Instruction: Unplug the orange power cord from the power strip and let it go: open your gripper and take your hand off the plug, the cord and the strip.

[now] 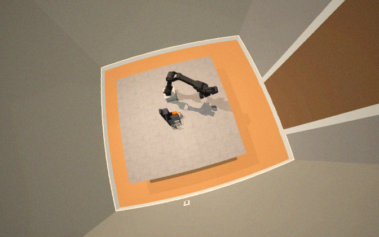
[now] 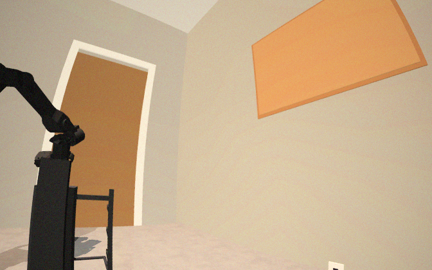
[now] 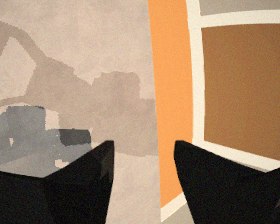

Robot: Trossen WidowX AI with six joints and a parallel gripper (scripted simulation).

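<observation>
The claw (image 1: 207,93) hangs above the counter (image 1: 155,158) near its far-right part, well apart from the power strip (image 1: 171,117), with its jaws drawn in to a partly closed gap and nothing between them; the wrist view shows bare counter surface and, past its edge, a strip of orange floor in the gap between the two dark fingers. Because the arm (image 1: 189,82) reaches out from its base (image 1: 168,95) near the far edge toward the right edge, the claw is aimed away from the work, so I judge the approach to the plug as not yet begun in earnest. The strip sits near the middle of the counter, just nearer than the arm's base, placed within easy reach of it. Its dark body runs on a diagonal, one end toward the far-left corner and the other toward the near-right corner. The orange power cord (image 1: 175,113) shows as a small orange patch on the strip's far-right side, touching it, so the plug appears seated in it; which way its prongs point is too small to tell, though the orange part seems to stick out toward the right edge, across the strip's long axis. A thin wire rack (image 1: 180,123) sits against the strip's near-right end. The claw would need to open again before closing on the plug.
</observation>
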